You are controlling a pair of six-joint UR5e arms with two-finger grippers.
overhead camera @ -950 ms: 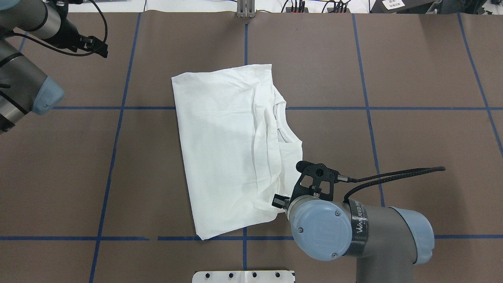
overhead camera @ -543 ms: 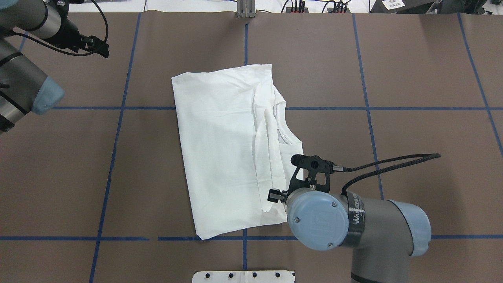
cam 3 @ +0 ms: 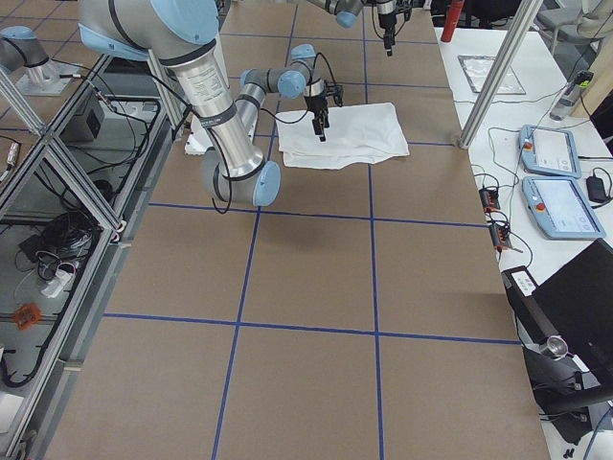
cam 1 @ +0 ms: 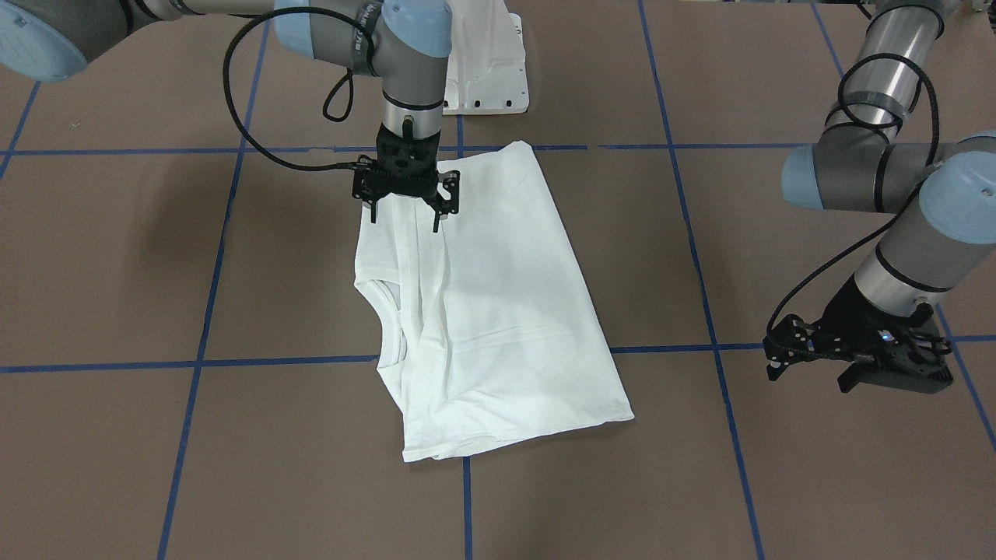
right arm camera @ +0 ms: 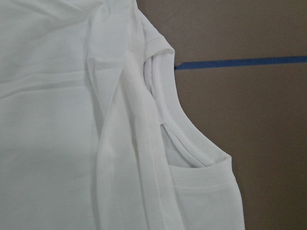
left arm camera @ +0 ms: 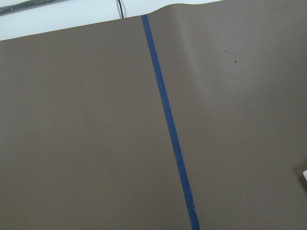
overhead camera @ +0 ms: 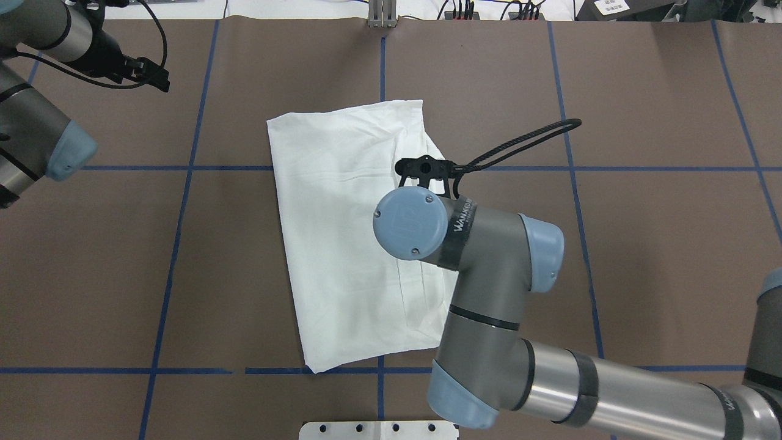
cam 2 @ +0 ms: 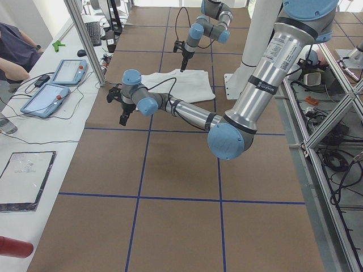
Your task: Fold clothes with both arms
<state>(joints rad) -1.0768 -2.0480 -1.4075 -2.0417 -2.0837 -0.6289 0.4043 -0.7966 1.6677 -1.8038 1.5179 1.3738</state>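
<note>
Our right gripper (cam 1: pixel 405 223) hangs over the middle of the shirt (cam 1: pixel 506 311), fingers spread wide and holding nothing. We cannot tell whether its tips touch the cloth. The shirt lies mid-table as a long rectangle, with the collar (right arm camera: pixel 192 148) showing at its right edge.

We judge the first folds done. A cross fold, near end over far, is probably what is left. A loose ridge (right arm camera: pixel 129 143) beside the collar looks worth smoothing first.

The near corner (overhead camera: pixel 313 368) sits on a tape line (overhead camera: pixel 183 370), and the left long edge runs straight. Bare table (overhead camera: pixel 641 244) shows on every side of the shirt, so both arms have room.

Far off to the left, our left gripper (cam 1: pixel 809 373) hovers over bare table, well apart from the shirt. Its fingers look open and empty.
</note>
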